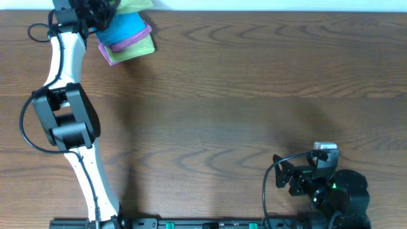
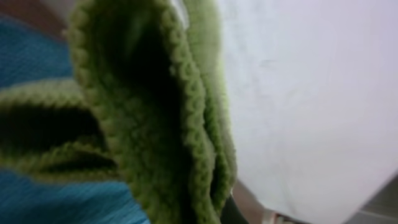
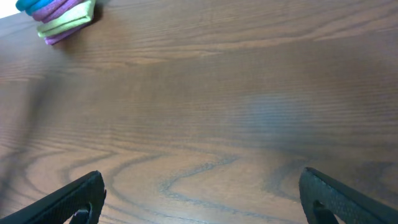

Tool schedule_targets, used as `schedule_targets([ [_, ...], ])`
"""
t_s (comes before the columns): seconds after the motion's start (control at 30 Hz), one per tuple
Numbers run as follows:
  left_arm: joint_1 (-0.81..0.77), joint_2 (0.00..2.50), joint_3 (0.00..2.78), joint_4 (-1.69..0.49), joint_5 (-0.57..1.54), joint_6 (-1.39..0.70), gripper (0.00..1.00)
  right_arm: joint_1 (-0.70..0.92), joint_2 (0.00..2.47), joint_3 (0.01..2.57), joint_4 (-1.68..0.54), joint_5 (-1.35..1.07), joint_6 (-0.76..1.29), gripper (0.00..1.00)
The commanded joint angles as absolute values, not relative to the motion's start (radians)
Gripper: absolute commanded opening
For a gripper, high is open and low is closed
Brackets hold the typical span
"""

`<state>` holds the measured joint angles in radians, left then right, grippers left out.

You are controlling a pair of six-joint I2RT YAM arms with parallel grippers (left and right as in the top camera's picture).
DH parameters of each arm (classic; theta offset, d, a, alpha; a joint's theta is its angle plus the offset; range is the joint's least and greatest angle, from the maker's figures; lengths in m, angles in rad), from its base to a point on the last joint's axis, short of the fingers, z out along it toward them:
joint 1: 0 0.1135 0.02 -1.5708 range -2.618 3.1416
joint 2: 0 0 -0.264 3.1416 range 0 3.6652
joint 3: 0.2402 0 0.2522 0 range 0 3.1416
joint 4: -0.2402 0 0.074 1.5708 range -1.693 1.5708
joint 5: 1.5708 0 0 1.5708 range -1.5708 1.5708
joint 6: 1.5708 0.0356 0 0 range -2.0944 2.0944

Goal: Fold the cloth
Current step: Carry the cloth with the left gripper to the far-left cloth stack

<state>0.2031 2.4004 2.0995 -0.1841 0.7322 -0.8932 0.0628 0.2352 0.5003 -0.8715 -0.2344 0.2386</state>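
Note:
The lime-green cloth fills the left wrist view in bunched, thick folds, right up against the camera. From overhead, a green edge of the cloth shows at the table's far left corner, beside my left gripper. That gripper is shut on the cloth, and the folds hide its fingers. My right gripper is open near the table's front right, also seen overhead as the right gripper. Its fingers stand wide apart over bare wood, with nothing between them.
A folded stack lies by the left gripper: a bright blue cloth on top, a pink-purple cloth under it, then a pale green layer and another purple one at the bottom. The white wall runs just behind. The wooden table stretches between the arms.

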Motion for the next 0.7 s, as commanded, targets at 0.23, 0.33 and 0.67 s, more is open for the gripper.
schedule_targets([
  [0.23, 0.211, 2.417, 2.131, -0.305, 0.672, -0.706, 0.06, 0.056, 0.229, 0.496, -0.873, -0.232, 0.254, 0.99],
  [0.33, 0.212, 2.417, 2.131, -0.335, 0.664, -0.672, 0.06, 0.056, 0.229, 0.496, -0.873, -0.232, 0.254, 0.99],
  [0.67, 0.216, 2.417, 2.131, -0.464, 0.612, -0.570, 0.06, 0.056, 0.229, 0.496, -0.873, -0.232, 0.254, 0.99],
])
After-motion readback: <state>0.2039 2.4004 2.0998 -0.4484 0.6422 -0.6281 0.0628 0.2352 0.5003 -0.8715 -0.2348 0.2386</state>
